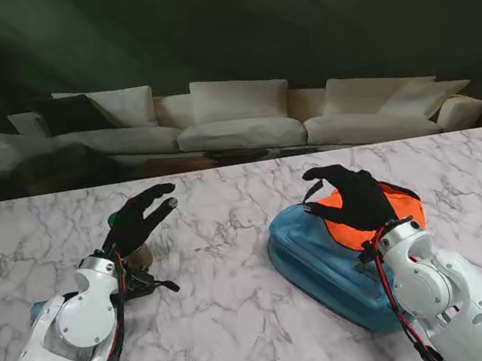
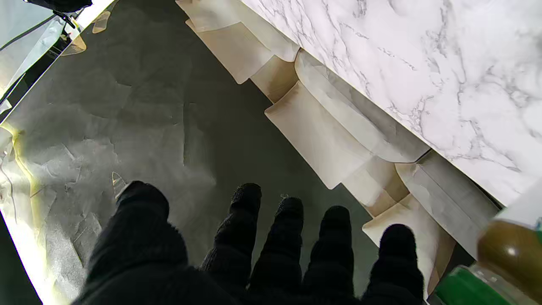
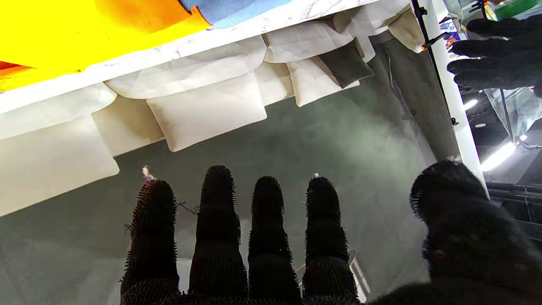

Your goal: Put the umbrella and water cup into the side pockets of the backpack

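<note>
The left hand (image 1: 142,217) is held above the marble worktop (image 1: 234,318) with its black-gloved fingers (image 2: 247,220) spread and nothing between them. Just under its palm, partly hidden, the water cup (image 1: 134,251) is seen; in the left wrist view it appears at the hand's little-finger side as a brown body with a green lid, blurred by closeness. A small patch of blue (image 1: 37,311) is glimpsed behind the left forearm, nearer to me than the hand; what it belongs to cannot be told.

The right hand (image 1: 353,198) is raised over the far end of the blue backpack (image 1: 327,267), fingers (image 3: 218,203) straight and apart, thumb set wide, nothing grasped. Directly beneath this hand the backpack's orange part (image 1: 382,214) is seen. The backpack lies flat on the worktop and stretches from the right hand back along the right forearm.

Beyond the fingertips of both hands, past the worktop's far edge, a pale sofa (image 1: 241,117) is seen
</note>
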`<state>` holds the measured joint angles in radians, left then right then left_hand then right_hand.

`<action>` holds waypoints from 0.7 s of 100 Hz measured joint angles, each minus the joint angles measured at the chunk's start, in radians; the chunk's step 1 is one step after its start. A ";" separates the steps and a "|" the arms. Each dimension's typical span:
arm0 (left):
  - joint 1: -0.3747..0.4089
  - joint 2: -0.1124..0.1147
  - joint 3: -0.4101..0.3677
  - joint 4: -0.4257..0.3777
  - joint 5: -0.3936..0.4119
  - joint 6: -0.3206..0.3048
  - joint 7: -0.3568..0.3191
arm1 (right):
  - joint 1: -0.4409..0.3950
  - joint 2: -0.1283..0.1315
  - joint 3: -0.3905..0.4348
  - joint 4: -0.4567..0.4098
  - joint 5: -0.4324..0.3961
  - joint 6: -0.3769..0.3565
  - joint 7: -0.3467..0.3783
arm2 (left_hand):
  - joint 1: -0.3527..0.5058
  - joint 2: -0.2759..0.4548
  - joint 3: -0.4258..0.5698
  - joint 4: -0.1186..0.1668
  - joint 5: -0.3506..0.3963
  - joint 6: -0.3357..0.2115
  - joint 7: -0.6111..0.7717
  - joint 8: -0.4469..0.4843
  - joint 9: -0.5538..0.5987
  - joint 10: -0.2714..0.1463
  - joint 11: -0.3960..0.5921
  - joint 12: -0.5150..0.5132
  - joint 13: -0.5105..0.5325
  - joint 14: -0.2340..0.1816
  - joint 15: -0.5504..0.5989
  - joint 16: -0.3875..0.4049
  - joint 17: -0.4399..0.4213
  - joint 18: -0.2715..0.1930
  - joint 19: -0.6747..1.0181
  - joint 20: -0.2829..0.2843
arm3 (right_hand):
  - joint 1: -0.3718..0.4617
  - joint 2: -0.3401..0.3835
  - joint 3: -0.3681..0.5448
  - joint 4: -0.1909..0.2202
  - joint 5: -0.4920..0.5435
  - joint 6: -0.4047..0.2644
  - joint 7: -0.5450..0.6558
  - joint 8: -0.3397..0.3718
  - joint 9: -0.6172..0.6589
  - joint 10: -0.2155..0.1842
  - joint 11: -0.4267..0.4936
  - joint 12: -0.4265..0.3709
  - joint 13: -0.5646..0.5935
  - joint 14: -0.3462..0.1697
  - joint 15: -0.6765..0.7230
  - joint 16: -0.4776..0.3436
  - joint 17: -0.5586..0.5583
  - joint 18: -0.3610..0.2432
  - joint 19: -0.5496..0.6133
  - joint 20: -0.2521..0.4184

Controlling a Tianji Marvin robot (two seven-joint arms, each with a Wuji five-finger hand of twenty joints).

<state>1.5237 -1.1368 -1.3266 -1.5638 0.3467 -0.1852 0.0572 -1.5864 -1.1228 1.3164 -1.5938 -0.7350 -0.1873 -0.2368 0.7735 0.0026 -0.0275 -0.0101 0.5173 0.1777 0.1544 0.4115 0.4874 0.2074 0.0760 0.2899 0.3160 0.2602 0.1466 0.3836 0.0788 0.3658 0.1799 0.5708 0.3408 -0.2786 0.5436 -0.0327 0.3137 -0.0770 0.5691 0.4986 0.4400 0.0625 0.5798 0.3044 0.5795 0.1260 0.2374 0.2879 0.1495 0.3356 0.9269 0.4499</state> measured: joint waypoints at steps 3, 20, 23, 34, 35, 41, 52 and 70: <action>0.001 0.000 -0.001 0.000 0.000 0.000 0.000 | 0.000 0.000 0.000 0.000 0.000 0.000 0.000 | 0.000 0.000 0.000 0.000 0.000 0.000 0.000 0.000 0.000 0.000 0.000 0.000 0.000 0.000 0.000 0.000 0.000 0.000 0.000 0.000 | 0.000 0.000 0.000 0.000 0.000 0.000 0.000 0.000 0.000 0.000 0.000 0.000 0.000 0.000 0.000 0.000 0.000 0.000 0.000 0.000; 0.015 0.000 -0.011 -0.016 0.007 -0.003 0.002 | -0.003 0.000 0.001 -0.004 -0.001 -0.004 0.003 | 0.000 0.000 0.000 0.000 0.000 0.000 0.000 0.000 0.000 0.000 0.000 0.000 0.000 0.000 0.000 0.000 0.000 0.000 0.000 0.000 | 0.000 0.000 -0.001 0.000 0.000 0.000 0.000 0.000 0.000 0.000 0.000 0.000 0.000 0.000 0.000 0.000 0.000 0.000 0.000 0.000; 0.017 0.000 -0.012 -0.019 0.008 -0.004 0.002 | -0.005 0.000 0.002 -0.005 -0.001 -0.005 0.003 | 0.000 0.000 0.000 0.000 0.000 0.000 0.000 0.000 0.000 0.000 0.000 0.000 0.000 0.000 0.000 0.000 0.000 0.000 0.000 0.000 | 0.000 0.000 -0.001 0.000 0.000 0.000 0.000 0.000 0.000 0.000 0.000 0.000 0.000 0.000 0.000 0.000 0.000 0.000 0.000 0.000; 0.020 0.000 -0.013 -0.024 0.010 -0.005 0.004 | -0.010 0.000 0.005 -0.011 -0.002 -0.008 0.004 | 0.000 0.000 0.000 0.000 0.000 0.000 0.000 0.000 0.000 0.000 0.000 0.000 0.000 0.000 0.000 0.000 0.000 0.000 0.000 0.000 | 0.000 0.000 -0.008 0.000 0.000 0.000 0.000 0.000 0.000 0.000 0.000 0.000 0.000 0.000 -0.001 0.000 0.000 0.000 0.000 0.000; 0.020 0.000 -0.013 -0.024 0.010 -0.005 0.004 | -0.011 0.000 0.005 -0.012 -0.002 -0.009 0.004 | 0.000 0.000 0.000 0.000 0.000 0.000 0.000 0.000 0.000 0.000 0.000 0.000 0.000 0.000 0.000 0.000 0.000 0.000 0.000 0.000 | 0.000 0.000 -0.008 0.000 0.000 0.000 0.000 0.000 0.000 0.000 0.000 0.000 0.000 0.002 -0.002 0.000 0.000 0.000 0.000 0.000; 0.020 0.000 -0.013 -0.024 0.010 -0.006 0.004 | -0.015 0.000 0.009 -0.019 -0.002 -0.009 0.010 | 0.000 0.000 0.000 0.000 0.000 0.000 0.000 0.000 0.000 0.000 0.000 0.000 0.000 0.000 0.000 0.000 0.000 0.000 0.000 0.000 | 0.000 0.000 -0.010 0.000 0.000 0.000 -0.001 -0.011 0.000 0.000 -0.026 -0.005 -0.001 0.054 -0.040 -0.027 0.000 0.000 -0.018 0.000; 0.020 0.000 -0.013 -0.024 0.007 -0.006 0.003 | -0.026 0.002 0.015 -0.037 -0.004 -0.002 0.026 | 0.000 0.000 0.000 0.000 0.000 0.000 0.000 0.000 0.000 0.000 0.000 0.000 0.000 0.000 0.000 0.000 0.000 0.000 0.000 0.000 | -0.029 0.000 -0.038 0.000 -0.020 0.000 -0.056 -0.050 -0.019 0.003 -0.114 -0.040 -0.066 0.073 -0.110 -0.094 -0.047 0.000 -0.130 -0.063; 0.023 0.000 -0.016 -0.026 0.004 -0.006 0.002 | -0.060 0.013 0.028 -0.102 -0.090 0.034 0.081 | 0.000 0.000 0.000 0.000 0.000 0.000 0.000 0.000 0.000 0.000 0.000 0.000 0.000 0.000 0.000 0.000 0.000 0.000 0.000 0.001 | -0.166 -0.017 -0.015 -0.033 -0.101 0.027 -0.156 -0.121 -0.083 0.023 -0.222 -0.086 -0.153 0.085 -0.169 -0.126 -0.121 0.000 -0.382 -0.245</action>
<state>1.5468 -1.1366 -1.3422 -1.5899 0.3510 -0.1908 0.0595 -1.6469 -1.1094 1.3439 -1.6962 -0.8247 -0.1532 -0.1555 0.7738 0.0026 -0.0275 -0.0101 0.5173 0.1777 0.1544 0.4115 0.4874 0.2074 0.0760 0.2899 0.3160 0.2603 0.1468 0.3838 0.0789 0.3658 0.1799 0.5715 0.1745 -0.2953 0.5286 -0.0653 0.2127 -0.0500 0.4134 0.3773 0.3572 0.0859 0.3582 0.2188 0.4265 0.2114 0.0687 0.1619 0.0281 0.3357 0.5452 0.2048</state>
